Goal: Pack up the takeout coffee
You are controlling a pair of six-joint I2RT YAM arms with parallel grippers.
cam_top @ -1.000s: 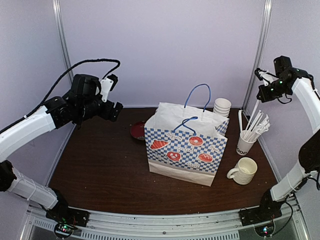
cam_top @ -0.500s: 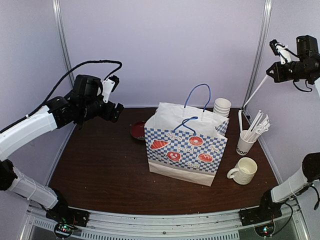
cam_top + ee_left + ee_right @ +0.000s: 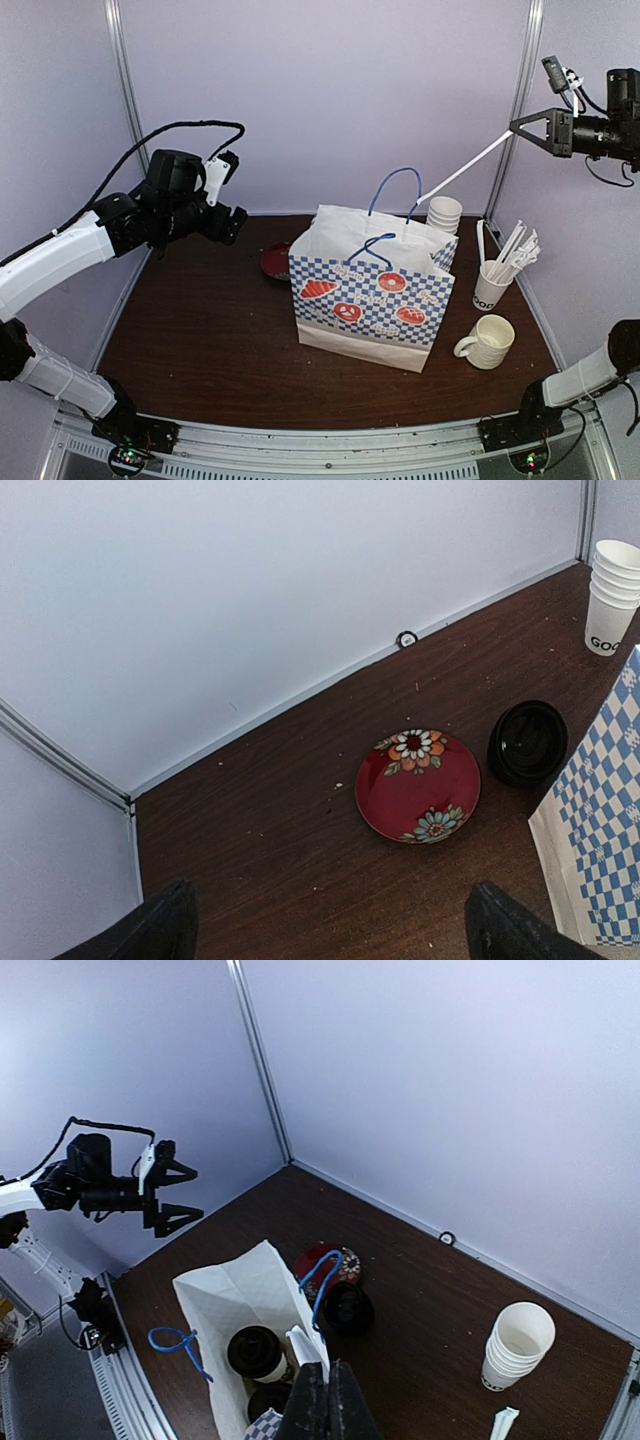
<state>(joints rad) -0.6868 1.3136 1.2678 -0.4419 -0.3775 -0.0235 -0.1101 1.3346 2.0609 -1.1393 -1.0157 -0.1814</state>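
A white paper bag (image 3: pixel 370 290) with blue checks and blue handles stands open mid-table. In the right wrist view two white cups with black dome lids (image 3: pixel 256 1353) (image 3: pixel 268 1398) stand inside the bag (image 3: pixel 225 1295); the pulp carrier is hidden. My right gripper (image 3: pixel 522 128) is high at the right, shut on a long white wrapped straw (image 3: pixel 465 165) that slants down-left over the bag's mouth; it also shows in the right wrist view (image 3: pixel 307 1346). My left gripper (image 3: pixel 228 190) hangs open and empty at the far left, above the table (image 3: pixel 335 935).
A red flowered plate (image 3: pixel 418 785) and a black lid (image 3: pixel 527 742) lie behind the bag's left side. A stack of lidless white cups (image 3: pixel 444 213) stands behind the bag. A cup of wrapped straws (image 3: pixel 490 288) and a cream mug (image 3: pixel 490 340) stand at the right.
My right gripper has risen and turned, lifting the straw away from the straw cup and swinging its free end left over the bag. The left arm has not moved.
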